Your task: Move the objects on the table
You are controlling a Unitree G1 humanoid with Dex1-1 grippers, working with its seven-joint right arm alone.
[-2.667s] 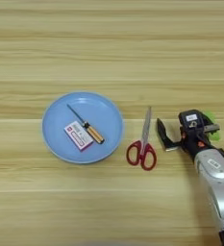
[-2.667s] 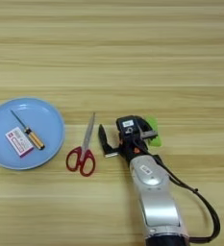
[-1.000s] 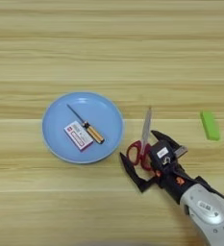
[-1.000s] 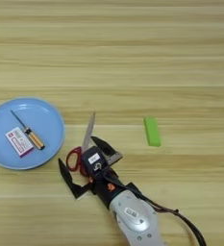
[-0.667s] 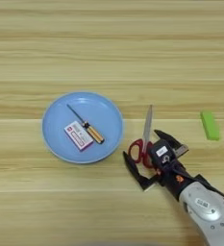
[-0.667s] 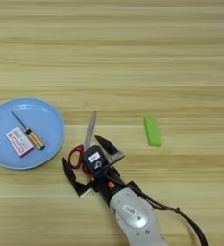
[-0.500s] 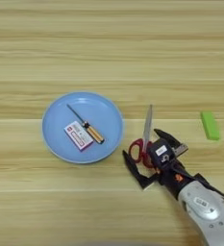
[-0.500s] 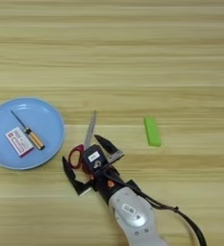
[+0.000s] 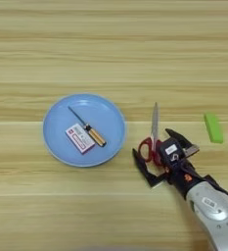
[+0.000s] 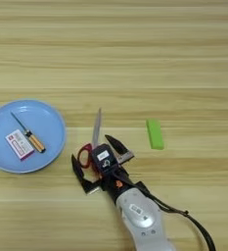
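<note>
A round light-blue plate [image 9: 54, 145] lies left of centre on the table [image 9: 110, 49]. In it rest a yellow-handled screwdriver [image 9: 88, 130] and a red-and-white flat box [image 9: 79, 138]. The red-handled scissors [image 9: 153, 132] lie to the plate's right with the blades pointing away from me. My right gripper [image 9: 158, 156] hovers open over the red handles, one black finger on each side of them. A bright-green block [image 9: 213, 128] lies alone further right.
The silver forearm [image 10: 140, 215] comes in from the bottom edge with a black cable [image 10: 193, 225] trailing to its right. Bare wood stretches across the far half of the table.
My gripper has left the green block at the right and moved left and nearer, to the scissors' handles. Over the last second it has shifted a little to the right. Plate, screwdriver and box have stayed put.
</note>
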